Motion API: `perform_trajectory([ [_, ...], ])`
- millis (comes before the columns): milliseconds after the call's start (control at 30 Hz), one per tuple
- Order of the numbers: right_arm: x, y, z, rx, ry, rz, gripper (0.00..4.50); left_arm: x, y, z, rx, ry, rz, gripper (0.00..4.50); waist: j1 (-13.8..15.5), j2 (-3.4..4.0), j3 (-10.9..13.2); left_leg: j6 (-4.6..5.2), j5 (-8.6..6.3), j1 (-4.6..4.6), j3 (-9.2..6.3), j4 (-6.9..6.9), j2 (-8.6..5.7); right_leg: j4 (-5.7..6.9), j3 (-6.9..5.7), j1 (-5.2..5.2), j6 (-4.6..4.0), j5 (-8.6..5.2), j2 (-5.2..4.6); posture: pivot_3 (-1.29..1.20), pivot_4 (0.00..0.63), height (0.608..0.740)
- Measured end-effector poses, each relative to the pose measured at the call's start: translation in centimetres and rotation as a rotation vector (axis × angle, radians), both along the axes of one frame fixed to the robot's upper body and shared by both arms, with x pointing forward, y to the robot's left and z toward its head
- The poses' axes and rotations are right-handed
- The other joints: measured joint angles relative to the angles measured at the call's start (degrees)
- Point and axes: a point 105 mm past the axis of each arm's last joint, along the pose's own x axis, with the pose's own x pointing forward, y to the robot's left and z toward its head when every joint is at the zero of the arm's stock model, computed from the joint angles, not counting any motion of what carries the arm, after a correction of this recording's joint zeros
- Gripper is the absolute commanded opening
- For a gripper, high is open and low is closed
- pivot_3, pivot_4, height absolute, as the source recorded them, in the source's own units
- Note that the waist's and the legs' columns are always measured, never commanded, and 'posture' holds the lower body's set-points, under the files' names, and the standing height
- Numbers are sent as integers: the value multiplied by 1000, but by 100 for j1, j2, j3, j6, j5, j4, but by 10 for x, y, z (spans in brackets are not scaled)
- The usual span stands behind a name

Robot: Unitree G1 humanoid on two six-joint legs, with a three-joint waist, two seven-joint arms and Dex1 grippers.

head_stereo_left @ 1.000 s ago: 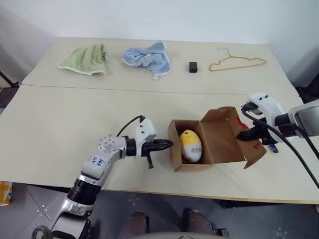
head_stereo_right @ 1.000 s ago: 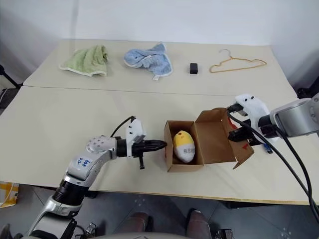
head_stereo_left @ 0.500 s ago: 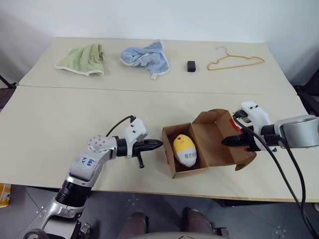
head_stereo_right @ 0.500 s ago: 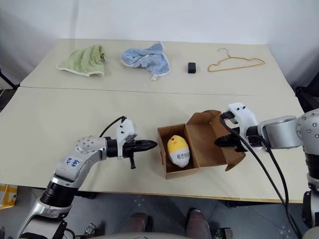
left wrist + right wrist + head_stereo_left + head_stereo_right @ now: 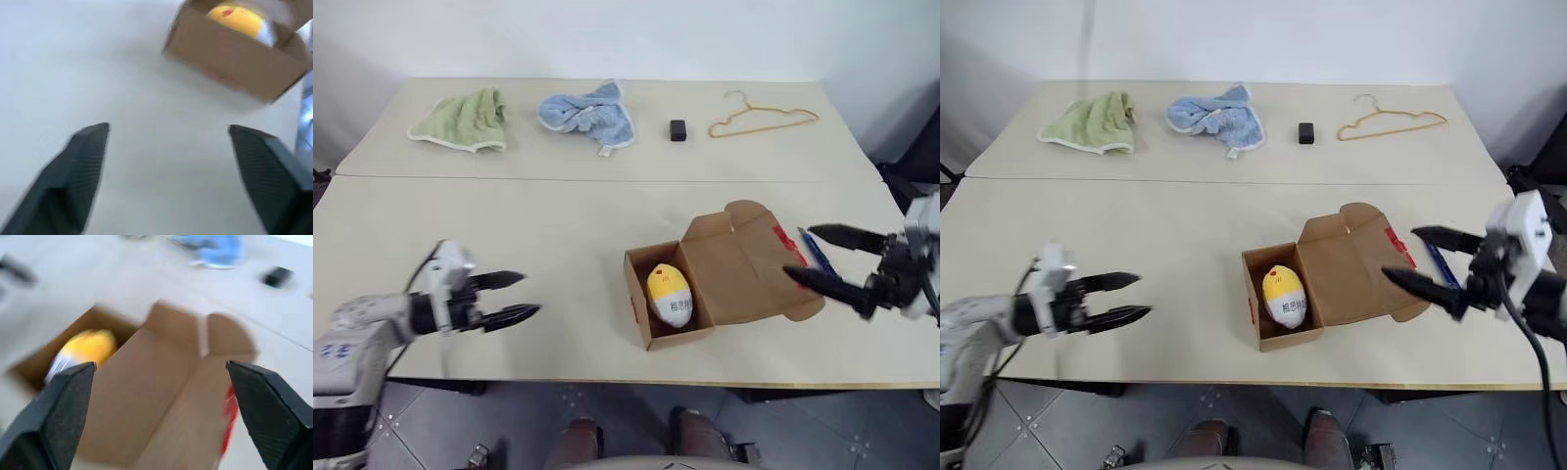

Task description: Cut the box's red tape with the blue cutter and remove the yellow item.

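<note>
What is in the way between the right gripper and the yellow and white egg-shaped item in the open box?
The brown cardboard box's folded-open lid flap lies between the open right gripper and the yellow and white egg-shaped item. From above, nothing visible covers the item.

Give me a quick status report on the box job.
Both pincers open: left pincer, right pincer, each off the box. Box open, yellow item inside. Nothing blocking it.

Box open, lid back; yellow item inside; blue cutter beside lid, red tape cut
</note>
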Motion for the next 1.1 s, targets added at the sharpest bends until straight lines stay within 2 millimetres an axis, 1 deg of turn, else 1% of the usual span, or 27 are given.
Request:
perform_trajectory([
  [67, -9, 6, 2, -23, -36, 108, 4500, -8, 8, 0, -18, 26, 16, 4475, -5, 0, 5, 1, -2, 16, 1, -1, 6, 1, 2, 10, -1, 0, 0, 0, 150, 740],
  [167, -22, 12, 1, -38, -51, 227, 4500, -12, 14, 12, -85, 36, 37, 4475, 50, -14, 13, -4, 0, 20, -2, -2, 12, 8, 1, 12, -4, -2, 2, 0, 150, 740],
  [233, -33, 18, -4, -46, -42, 288, 4500, -15, 18, 17, -86, 70, 26, 4475, 77, -17, 14, -6, 0, 20, -7, -2, 12, 12, -2, 12, -10, -5, 2, 0, 150, 740],
  [267, -39, 22, -7, -48, -45, 318, 4500, -16, 18, 21, -75, 92, 6, 4475, 80, -16, 15, -6, 0, 19, -5, -3, 9, 12, -1, 11, -10, -5, 1, 0, 150, 740],
  [333, -44, 25, -9, -54, -45, 339, 4500, -12, 11, 36, -65, 91, -50, 4475, 88, -17, 15, -6, 0, 19, -4, -2, 8, 11, 0, 12, -10, -4, 0, 0, 150, 740],
  [367, -45, 25, -6, -57, -56, 332, 4500, -1, -1, 50, -68, 59, -108, 4475, 120, -16, 15, -7, 1, 21, -10, 2, 3, 15, 0, 17, -11, -4, -3, 0, 150, 740],
  [433, -47, 25, 0, -68, -88, 322, 4500, 10, -23, 77, -43, -12, -219, 4475, 131, -26, 20, -11, 3, 21, -9, 3, 5, 16, 0, 17, -10, -1, -1, 0, 150, 740],
  [467, -48, 22, 2, -69, -95, 305, 4500, 16, -40, 91, -24, -37, -299, 4475, 139, -28, 20, -12, 3, 22, -9, 2, 4, 18, 0, 17, -10, -1, 0, 0, 150, 740],
  [500, -49, 20, 3, -73, -94, 292, 4500, 17, -53, 100, -3, -58, -368, 4475, 128, -28, 20, -11, 3, 21, -5, 1, 2, 14, 0, 16, -10, -1, 0, 0, 150, 740],
  [533, -52, 15, 2, -76, -83, 264, 4500, 21, -73, 108, 11, -64, -454, 4475, 118, -28, 19, -9, 2, 23, -3, 0, -2, 21, 1, 18, -10, 0, -1, 0, 150, 740],
  [567, -54, 10, 1, -79, -70, 234, 4500, 25, -98, 116, 31, -80, -554, 4475, 170, -27, 19, -6, 0, 21, -3, 4, -6, 22, 1, 19, -9, 0, -3, 0, 150, 740],
  [600, -54, 9, 2, -83, -74, 223, 4500, 24, -115, 117, 52, -79, -629, 4475, 167, -29, 19, -3, -1, 20, 2, 7, -7, 18, 2, 19, -6, 1, -2, 0, 150, 740],
  [633, -57, 7, 4, -91, -87, 192, 4500, 23, -134, 113, 81, -53, -717, 4475, 163, -28, 19, 1, -4, 22, 8, 6, -8, 21, 6, 18, -6, 2, -4, 0, 150, 740],
  [667, -58, 5, 5, -89, -94, 165, 4500, 23, -148, 109, 111, -32, -766, 4475, 135, -29, 19, 2, -4, 24, 13, 5, -8, 18, 7, 17, -6, 2, -3, 0, 150, 740],
  [733, -64, -1, 2, -68, -84, 88, 4500, 30, -183, 100, 110, 11, -826, 4475, 131, -34, 22, 3, -4, 22, 14, 1, -7, 10, 8, 16, -6, 2, -2, 0, 150, 740],
  [767, -68, 0, -1, -63, -76, 70, 4500, 31, -199, 93, 126, 34, -852, 4475, 125, -37, 24, 3, -4, 19, 14, 2, -6, 10, 8, 14, -4, 2, -2, 0, 150, 740],
  [800, -72, 4, -2, -61, -78, 63, 4500, 30, -210, 82, 169, 52, -868, 4475, 73, -37, 24, 4, -5, 20, 18, 1, -6, 10, 14, 12, -4, 2, -2, 0, 150, 740],
  [867, -79, 7, -4, -47, -79, 30, 4500, 33, -222, 61, 261, 60, -871, 4475, 23, -38, 25, 4, -4, 31, 28, -12, -5, 10, 29, 8, -3, 2, 2, 0, 150, 740],
  [900, -80, 8, -5, -43, -79, 16, 4500, 35, -227, 55, 278, 62, -866, 4475, 11, -39, 26, 3, -4, 32, 30, -12, -4, 11, 31, 7, -3, 2, 2, 0, 150, 740],
  [967, -83, 13, -4, -36, -96, 0, 4500, 43, -237, 46, 290, 44, -838, 4475, 24, -43, 29, 4, -1, 34, 32, -8, -4, 12, 34, 8, 3, 5, 2, 0, 150, 740],
  [1100, -87, 21, -2, -20, -111, -19, 4500, 59, -240, 34, 362, -14, -793, 4475, 68, -46, 30, 4, 2, 35, 31, -3, -4, 15, 38, 9, 6, 7, 2, 0, 150, 740],
])
